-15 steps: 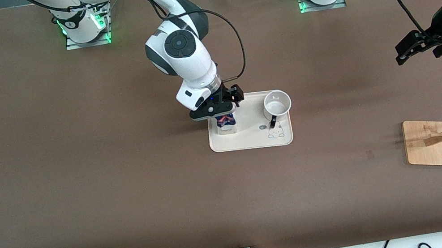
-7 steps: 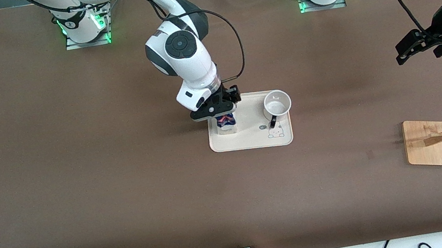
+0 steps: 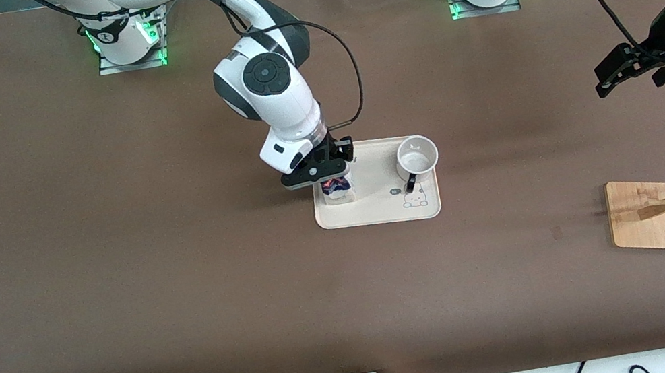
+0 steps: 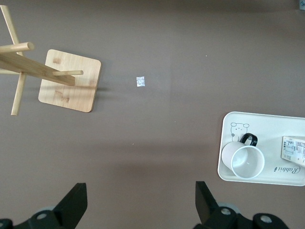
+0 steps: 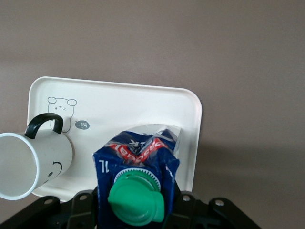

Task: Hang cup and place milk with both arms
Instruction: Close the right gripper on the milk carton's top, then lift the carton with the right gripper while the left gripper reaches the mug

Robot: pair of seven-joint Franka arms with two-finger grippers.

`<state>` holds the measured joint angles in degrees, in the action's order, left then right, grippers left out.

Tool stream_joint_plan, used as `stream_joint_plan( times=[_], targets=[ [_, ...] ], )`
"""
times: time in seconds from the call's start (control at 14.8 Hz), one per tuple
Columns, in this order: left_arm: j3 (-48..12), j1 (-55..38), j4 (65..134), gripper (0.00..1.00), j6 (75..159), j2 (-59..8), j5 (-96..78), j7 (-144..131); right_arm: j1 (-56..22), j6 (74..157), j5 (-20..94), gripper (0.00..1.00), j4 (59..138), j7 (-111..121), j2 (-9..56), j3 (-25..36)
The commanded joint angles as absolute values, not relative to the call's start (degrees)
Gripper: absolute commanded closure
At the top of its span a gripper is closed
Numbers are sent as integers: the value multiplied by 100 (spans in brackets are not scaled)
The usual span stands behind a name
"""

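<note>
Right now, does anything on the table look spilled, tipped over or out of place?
Nothing stands out. The cup and milk carton both stand upright on the tray, no spill shows, and the wooden rack stands apart.

The table [image 3: 111, 253] is showing a plain matte brown. The tray [image 3: 377, 209] is showing cream white, with a small bear outline drawn in black. The cup [image 5: 33, 162] is showing white, with a black loop handle and a black smiley face. The milk [image 5: 136, 167] is showing dark blue with red-orange marks, white lettering and a green cap. The rack [image 3: 646, 217] is showing pale bamboo wood. Both end effectors are showing black on white arms with dark grey joints.
</note>
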<state>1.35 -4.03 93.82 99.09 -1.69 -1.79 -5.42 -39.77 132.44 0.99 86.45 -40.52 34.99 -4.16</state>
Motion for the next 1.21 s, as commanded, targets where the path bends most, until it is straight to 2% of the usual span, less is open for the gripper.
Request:
stream_joint_plan(
  times=[0.0, 0.4, 0.74, 1.15],
  targets=[
    [141, -439, 9229, 0, 9861, -220, -105, -598, -3955, 13087, 44, 55, 8587, -4034, 3498, -343],
    [141, -439, 9229, 0, 9861, -229, -105, -598, -3964, 13078, 70, 62, 8587, -4078, 3481, -343],
    [141, -439, 9229, 0, 9861, -220, -105, -598, -4086, 13061, 88, 62, 8491, -4253, 3463, -351],
    [141, -431, 9237, 0, 9861, -220, -105, -606, -4281, 11630, -132, 62, 7744, -4368, 3279, -325]
  ],
)
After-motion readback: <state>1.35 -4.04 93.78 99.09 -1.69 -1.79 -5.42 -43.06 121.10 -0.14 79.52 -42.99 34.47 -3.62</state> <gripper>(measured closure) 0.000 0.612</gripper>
